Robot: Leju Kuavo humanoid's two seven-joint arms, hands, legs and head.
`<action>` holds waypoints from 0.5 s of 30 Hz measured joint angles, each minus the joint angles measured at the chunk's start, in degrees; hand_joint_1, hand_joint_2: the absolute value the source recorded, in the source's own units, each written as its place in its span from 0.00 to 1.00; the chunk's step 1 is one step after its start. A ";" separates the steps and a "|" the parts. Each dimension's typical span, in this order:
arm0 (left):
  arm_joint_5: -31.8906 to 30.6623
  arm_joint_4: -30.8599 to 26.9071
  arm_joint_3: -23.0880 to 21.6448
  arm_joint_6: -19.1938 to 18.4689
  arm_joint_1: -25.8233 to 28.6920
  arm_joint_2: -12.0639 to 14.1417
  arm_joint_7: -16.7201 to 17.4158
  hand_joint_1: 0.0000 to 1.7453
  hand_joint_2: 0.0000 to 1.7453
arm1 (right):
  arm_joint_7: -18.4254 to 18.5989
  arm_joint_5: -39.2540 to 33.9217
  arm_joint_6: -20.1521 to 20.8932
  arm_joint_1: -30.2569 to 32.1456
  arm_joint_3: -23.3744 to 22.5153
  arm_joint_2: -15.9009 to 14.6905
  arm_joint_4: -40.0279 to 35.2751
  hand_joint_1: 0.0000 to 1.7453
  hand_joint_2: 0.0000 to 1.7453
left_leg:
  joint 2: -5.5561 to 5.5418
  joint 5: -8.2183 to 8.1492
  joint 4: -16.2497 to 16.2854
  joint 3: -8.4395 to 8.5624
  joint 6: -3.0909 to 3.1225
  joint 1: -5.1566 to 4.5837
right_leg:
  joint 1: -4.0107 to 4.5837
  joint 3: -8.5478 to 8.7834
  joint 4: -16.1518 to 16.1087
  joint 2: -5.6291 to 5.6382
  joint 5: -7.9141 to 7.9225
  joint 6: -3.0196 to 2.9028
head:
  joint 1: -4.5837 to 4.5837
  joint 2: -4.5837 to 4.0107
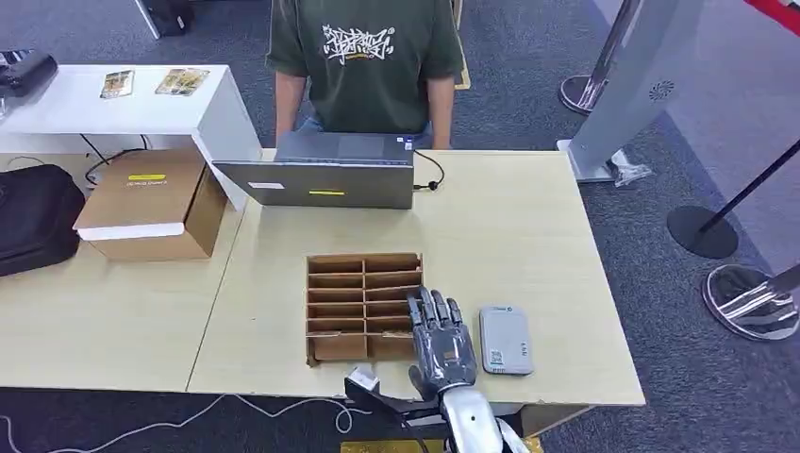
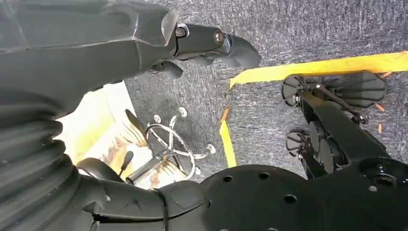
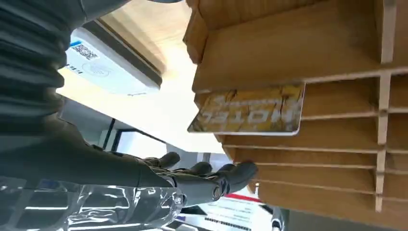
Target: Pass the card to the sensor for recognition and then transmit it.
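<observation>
Hovering over the near right corner of the cardboard rack (image 1: pixel 364 304), right hand (image 1: pixel 441 342) flat and palm-down, fingers (image 1: pixel 426 309) stretched out side by side and holding nothing. Seen from the right wrist, dark fingers (image 3: pixel 226 175) lying just beside the wooden slots with the card (image 3: pixel 250 115) well apart from them, sticking out of one slot, yellow with "HOTEL" printed on it, one long edge and a corner free in the air. Resting flat on the surface (image 1: pixel 528 226) just right of the hand, the grey sensor (image 1: pixel 505 340) with a code sticker on its near end. Left hand (image 2: pixel 211 43) hanging low beside the body over dark carpet, fingers spread open around nothing. Beyond the rack, a laptop (image 1: pixel 325 179) with a person (image 1: pixel 363 57) seated behind it. Likely light, thin, stiff and smooth, so prone to slipping from a loose hold; best pinched on the flat faces near the protruding edge, thumb on one side and fingers on the other, then drawn straight out along the slot to avoid bending or jamming.
</observation>
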 joint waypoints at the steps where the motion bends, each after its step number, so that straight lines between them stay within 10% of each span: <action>1: 0.00 0.00 0.04 0.00 0.01 0.00 0.00 0.00 1.00 | -0.11 0.00 0.28 0.00 0.00 0.00 -0.02 0.00 1.00 | 0.00 0.00 0.00 0.00 0.00 0.00 | 0.00 0.00 0.00 0.00 0.00 0.00 | 0.00 0.00; 15: 0.00 0.00 0.15 -0.07 -0.01 0.02 -0.13 0.00 1.00 | -2.75 0.00 -1.03 -0.02 -0.02 0.02 0.04 0.00 1.00 | 0.00 0.00 0.00 -0.01 0.00 0.00 | 0.00 0.01 0.00 0.00 0.00 0.00 | 0.00 0.00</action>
